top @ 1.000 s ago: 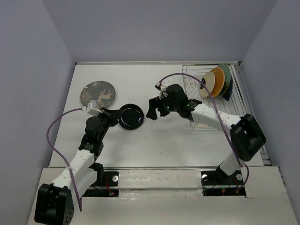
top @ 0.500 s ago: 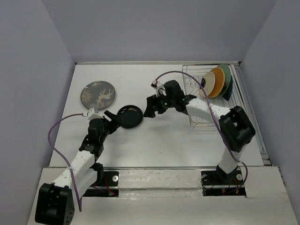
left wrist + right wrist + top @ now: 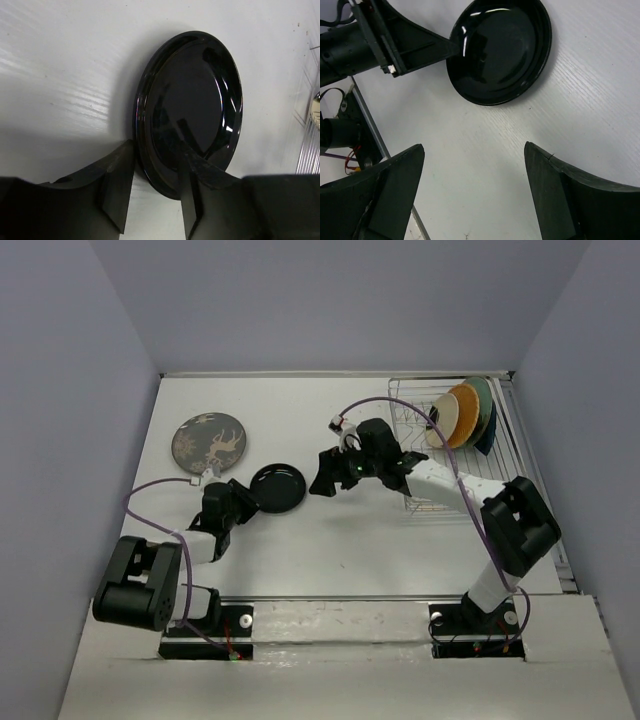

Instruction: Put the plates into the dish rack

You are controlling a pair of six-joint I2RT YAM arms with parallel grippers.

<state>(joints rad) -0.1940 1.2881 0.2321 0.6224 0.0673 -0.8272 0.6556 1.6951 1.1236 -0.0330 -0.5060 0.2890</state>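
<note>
A glossy black plate (image 3: 280, 486) lies on the white table left of centre. My left gripper (image 3: 245, 502) is at its near-left edge, and in the left wrist view the left gripper (image 3: 157, 150) is partly open. One finger lies over the black plate (image 3: 195, 95) and the other outside its rim. My right gripper (image 3: 322, 478) hangs wide open just right of that plate with nothing between its fingers; the right wrist view shows the gripper (image 3: 474, 150) over bare table and the black plate (image 3: 500, 50) beyond. A grey-brown patterned plate (image 3: 208, 442) lies at the far left. The dish rack (image 3: 405, 400) stands at the back right.
In the rack a cream plate (image 3: 443, 420), an orange plate (image 3: 465, 412), a teal plate (image 3: 483, 400) and a dark blue plate (image 3: 488, 435) stand on edge. Grey walls close in the table on three sides. Purple cables loop over both arms.
My left arm has lowered its gripper to the black plate. Its gripper went from shut to wide and has since narrowed around the black plate's rim. The right gripper shifted only slightly.
</note>
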